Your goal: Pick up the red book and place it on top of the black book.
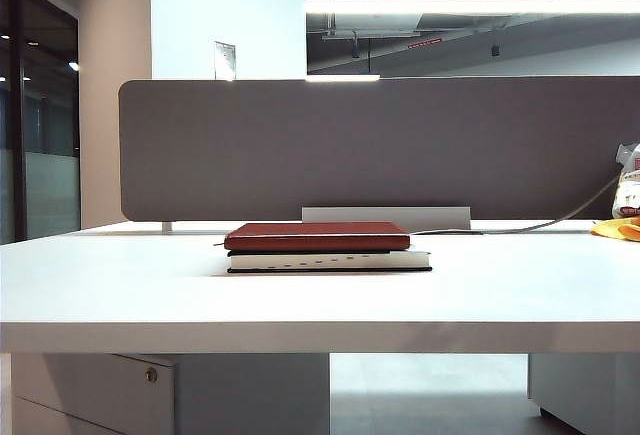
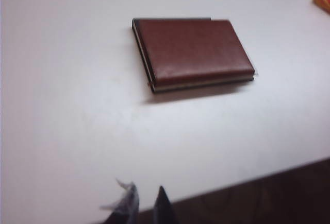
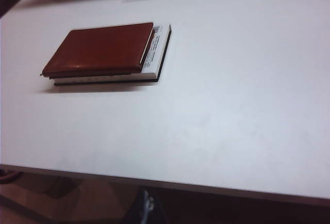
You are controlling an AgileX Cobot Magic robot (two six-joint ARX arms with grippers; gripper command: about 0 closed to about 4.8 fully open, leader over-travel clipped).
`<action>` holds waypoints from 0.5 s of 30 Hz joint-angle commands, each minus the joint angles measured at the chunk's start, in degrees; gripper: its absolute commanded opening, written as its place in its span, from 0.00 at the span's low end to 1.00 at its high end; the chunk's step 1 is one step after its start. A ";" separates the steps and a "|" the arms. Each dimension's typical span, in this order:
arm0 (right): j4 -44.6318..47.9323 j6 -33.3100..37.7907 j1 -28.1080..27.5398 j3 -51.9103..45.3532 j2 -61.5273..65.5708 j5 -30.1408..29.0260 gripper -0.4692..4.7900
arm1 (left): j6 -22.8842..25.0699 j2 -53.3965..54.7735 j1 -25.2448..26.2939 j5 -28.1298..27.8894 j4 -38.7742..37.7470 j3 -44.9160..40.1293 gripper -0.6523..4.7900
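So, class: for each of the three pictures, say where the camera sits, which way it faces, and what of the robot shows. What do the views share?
Exterior view: low at the table's edge, facing the grey partition; no robot shows.
Left wrist view: above the table's near edge, looking down; left gripper tips show.
Right wrist view: likewise raised, looking down; right gripper barely shows.
All share the thin dark-red book lying on the thicker black book.

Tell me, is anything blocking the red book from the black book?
No. The red book already lies on the black book. Nothing sits between them. The left gripper and the right gripper are back at the table's edge.
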 commanded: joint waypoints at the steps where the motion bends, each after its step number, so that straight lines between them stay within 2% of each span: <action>1: 1.95 0.55 -1.46 -1.40 -1.99 -1.18 0.08 | 0.17 -3.54 0.04 0.02 3.48 -5.81 0.21; 6: 6.03 0.52 -4.31 -5.35 -5.09 -2.08 0.08 | 0.17 -8.07 0.04 0.07 3.30 -13.64 0.21; 15: 6.32 -1.27 -6.36 -11.82 -9.75 -1.86 0.08 | 0.17 -14.58 0.04 0.07 3.10 -22.36 0.21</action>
